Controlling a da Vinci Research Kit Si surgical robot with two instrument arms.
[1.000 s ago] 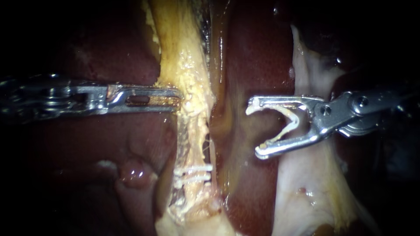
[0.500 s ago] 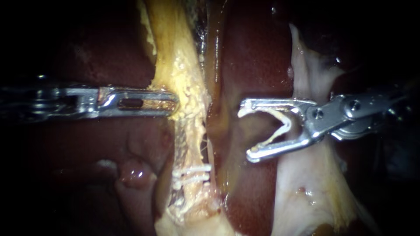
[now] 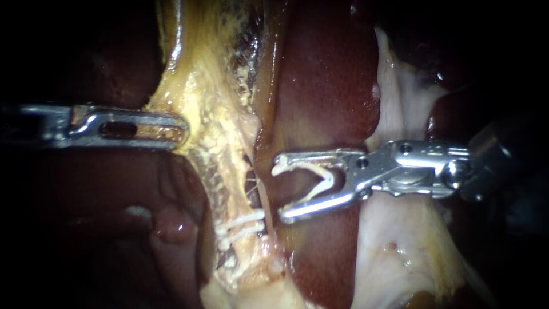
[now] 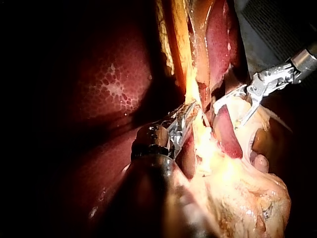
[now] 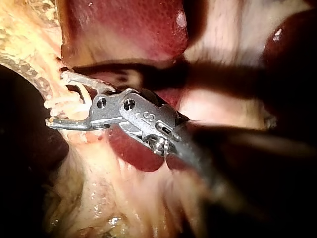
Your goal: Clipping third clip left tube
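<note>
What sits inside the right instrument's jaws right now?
An open white clip, touching both jaws of the right instrument. Nothing lies within the clip; the tube is beyond the tips. The jaws cover the liver behind.

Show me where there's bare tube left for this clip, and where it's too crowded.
Free: the tube stretch between the left instrument's grip on the yellow tissue and the two clips already on; the right instrument, jaws holding the loaded clip, faces it. Crowded: at those clips and just past them, with the liver tight alongside.
</note>
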